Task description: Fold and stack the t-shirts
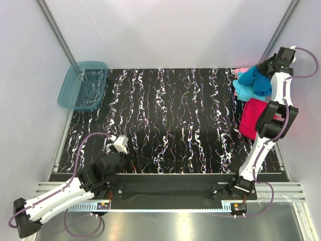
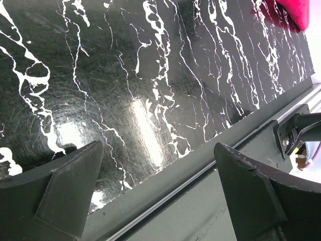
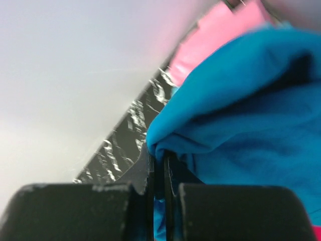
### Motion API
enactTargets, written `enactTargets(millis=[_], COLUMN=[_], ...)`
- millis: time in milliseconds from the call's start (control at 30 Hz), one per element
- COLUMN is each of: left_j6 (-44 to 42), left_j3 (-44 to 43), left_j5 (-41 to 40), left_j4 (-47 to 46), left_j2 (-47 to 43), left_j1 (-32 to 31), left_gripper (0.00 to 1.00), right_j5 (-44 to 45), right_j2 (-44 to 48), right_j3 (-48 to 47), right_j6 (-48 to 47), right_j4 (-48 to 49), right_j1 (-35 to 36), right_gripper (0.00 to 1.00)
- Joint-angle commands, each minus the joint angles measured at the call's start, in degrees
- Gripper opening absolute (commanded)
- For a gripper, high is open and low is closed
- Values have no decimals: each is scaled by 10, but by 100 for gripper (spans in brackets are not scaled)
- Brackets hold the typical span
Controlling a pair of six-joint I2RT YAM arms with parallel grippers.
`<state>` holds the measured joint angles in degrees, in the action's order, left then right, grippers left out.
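The t-shirts lie bunched at the table's far right. The teal-blue t-shirt (image 1: 255,80) is on top, with a light cyan one (image 1: 243,92) under it, a pale pink one (image 1: 242,71) behind and a magenta-red one (image 1: 252,118) nearer. My right gripper (image 1: 260,69) is raised above the pile. In the right wrist view it (image 3: 160,160) is shut on a fold of the teal-blue t-shirt (image 3: 241,105), with the pink shirt (image 3: 215,42) beyond. My left gripper (image 1: 122,145) hangs low over the table's near left, and the left wrist view shows it (image 2: 158,175) open and holding nothing.
A translucent teal plastic tub (image 1: 83,85) sits at the far left corner. The black marbled table (image 1: 170,115) spreads between the arms. White walls enclose the back and sides. A grey rail (image 2: 165,211) runs along the near edge below my left gripper.
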<state>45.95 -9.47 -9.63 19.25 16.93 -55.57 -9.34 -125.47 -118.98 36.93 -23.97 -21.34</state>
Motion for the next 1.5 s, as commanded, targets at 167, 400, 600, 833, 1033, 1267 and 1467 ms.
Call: enactTargets(millis=[167,400,600,833,1033,1267,1467], left_j6=[3,-3,-3,4,2,6,5], left_j3=[-13,-27,-29,-24,-34,-36,-42], left_j5=[-3,-3,-2,-6,-10,-5,4], left_j4=[-45,-44,-43,-41,-47,-67,-51], left_j2=[2,20,22,20,43,53,12], left_j1=[-3,-3,-3,-3,-3,-3,-3], left_gripper=[99,99,99,99,99,99,98], right_j5=[-32,-35,-38,-52,-76,-87,-82], right_j2=[-67,-71,-71,-125,-145,-88,-14], right_j3=[-216,-155,-111,-225,-264,-96,76], right_j6=[24,13,10,22,36,40,75], right_j4=[-30,-4,24,12,11,17,40], right_j1=[5,5,2,2,2,2,3], right_gripper=[0,0,0,0,0,0,2])
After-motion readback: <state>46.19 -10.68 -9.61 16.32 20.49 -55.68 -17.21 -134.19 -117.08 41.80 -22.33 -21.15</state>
